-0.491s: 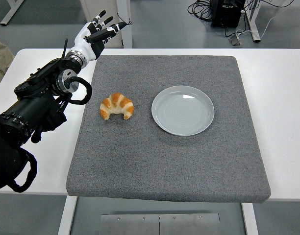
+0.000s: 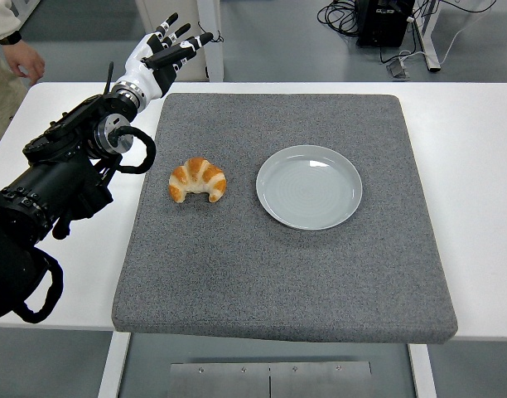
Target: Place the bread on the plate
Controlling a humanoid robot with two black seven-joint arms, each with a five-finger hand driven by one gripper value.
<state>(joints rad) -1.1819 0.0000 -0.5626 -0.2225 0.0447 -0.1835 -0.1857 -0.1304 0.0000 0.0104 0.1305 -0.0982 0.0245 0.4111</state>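
A white table [image 2: 485, 166] in a workshop with a grey floor carries a square grey felt mat [image 2: 287, 282], with black cables and equipment visible on the floor beyond the table's far edge. The robot's left hand [image 2: 158, 58], white-backed with black fingers, hangs raised beyond the mat's far left corner, its fingers [image 2: 181, 37] spread wide and holding nothing. The black left arm [image 2: 63, 182] stretches back from it along the table's left side to the picture's left edge. The golden-brown crescent-shaped croissant [image 2: 198, 180] lies on the mat well nearer the camera than the hand and slightly to its right, untouched. The round pale grey-blue ceramic plate [image 2: 309, 187] sits farther right of the hand, close beside the croissant but not touching it, and bare. A person's hand and beige sleeve [image 2: 13, 41] show at the top left corner, left of the robot's hand.
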